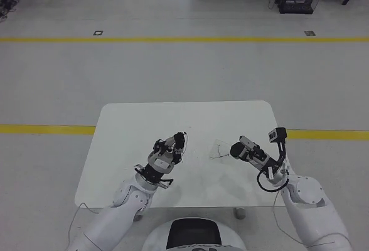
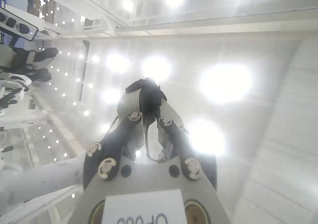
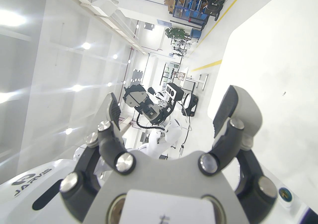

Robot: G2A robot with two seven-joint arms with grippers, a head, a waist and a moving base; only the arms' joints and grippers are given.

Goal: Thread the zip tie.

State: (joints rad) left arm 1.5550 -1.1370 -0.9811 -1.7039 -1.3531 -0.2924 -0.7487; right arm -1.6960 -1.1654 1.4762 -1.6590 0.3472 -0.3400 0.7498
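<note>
Two claws over white worktop (image 1: 122, 125), apart. Left claw (image 1: 179, 140) pinched shut on thin dark zip tie (image 2: 146, 135), tips tilted upward. Right claw (image 3: 171, 101) spread wide, holding nothing, facing left claw.

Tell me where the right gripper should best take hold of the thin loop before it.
The near side of the thin loop, closest to the open right gripper. Come from above, jaws across the strand: it seems to lie low on the table, too thin for a sideways grip.

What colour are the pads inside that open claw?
Black pads, ribbed; best in the right wrist view.
</note>
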